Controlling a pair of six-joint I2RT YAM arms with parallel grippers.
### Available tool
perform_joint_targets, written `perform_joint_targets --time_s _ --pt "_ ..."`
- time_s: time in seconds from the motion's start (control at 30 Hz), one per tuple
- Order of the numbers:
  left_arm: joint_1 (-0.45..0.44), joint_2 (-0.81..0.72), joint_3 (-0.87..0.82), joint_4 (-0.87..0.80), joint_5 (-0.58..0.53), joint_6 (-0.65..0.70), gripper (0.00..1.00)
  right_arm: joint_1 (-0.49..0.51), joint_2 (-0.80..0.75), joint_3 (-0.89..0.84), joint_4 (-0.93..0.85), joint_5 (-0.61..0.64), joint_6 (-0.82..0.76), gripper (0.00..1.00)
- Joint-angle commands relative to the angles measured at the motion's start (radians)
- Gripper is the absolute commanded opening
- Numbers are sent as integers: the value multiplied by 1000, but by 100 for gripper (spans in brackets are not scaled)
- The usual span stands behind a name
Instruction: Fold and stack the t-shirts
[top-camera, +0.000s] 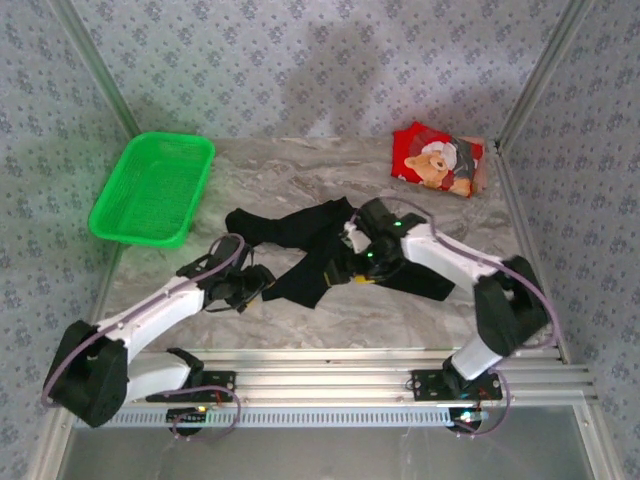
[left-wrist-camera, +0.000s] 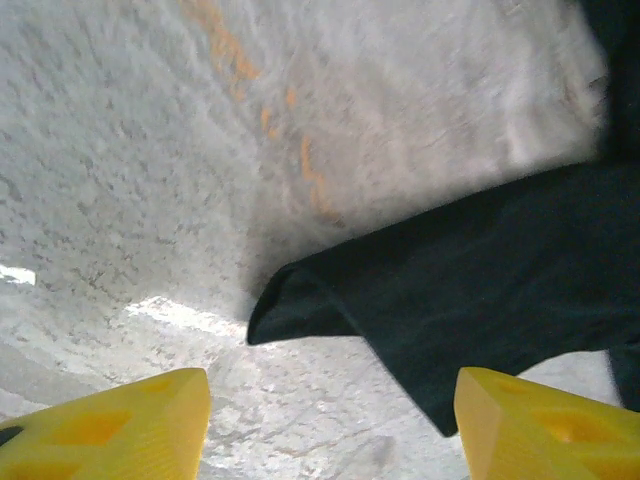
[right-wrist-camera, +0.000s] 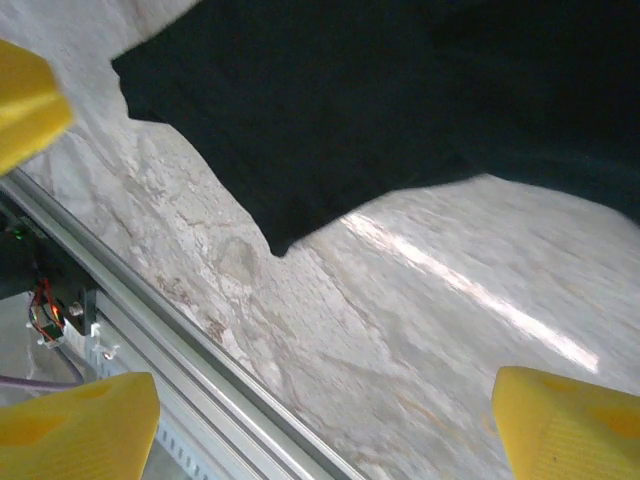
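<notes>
Black t-shirt (top-camera: 295, 232) crumpled mid-table, red bear t-shirt (top-camera: 438, 160) folded far right

Both arms inward and low, left gripper (left-wrist-camera: 330, 420) and right gripper (right-wrist-camera: 325, 420) with jaws wide apart, empty.

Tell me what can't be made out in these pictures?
Top view: the right arm covers part of the black shirt, hiding its folds there.
Top view: the red shirt is too small to read its print in detail.
Left wrist view: the black shirt runs off the right edge, blurred.
Right wrist view: it runs off the top edge.
</notes>
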Motion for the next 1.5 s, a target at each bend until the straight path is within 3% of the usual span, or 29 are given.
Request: perform_joint_targets --time_s 0.0,0.17,0.37,0.47,0.53,0.67,0.83,1.03,1.23,1.47 --pt "11 -93 -15 47 -85 -35 70 81 137 103 -2 24 103 86" --pt "18 -253 -23 -13 -160 23 81 148 285 218 -35 126 180 83" --pt "29 -446 -21 -122 -222 58 86 213 431 353 -107 335 226 82" --pt "33 -516 2 -194 -260 71 87 223 504 419 -143 389 238 76" --pt "34 -536 22 -232 -266 85 87 216 532 432 -137 398 251 60" --pt "33 -520 46 -283 -250 114 88 183 547 469 -126 378 261 19" --pt "28 -488 52 -261 -218 151 88 149 399 446 -40 294 273 0" --pt "23 -439 36 -201 -188 170 88 124 227 383 -15 229 275 0" --pt "0 -381 5 -94 -99 101 88 52 28 198 113 165 356 0" --pt "-127 -221 30 -13 -89 31 88 -5 -106 -60 25 169 325 0"
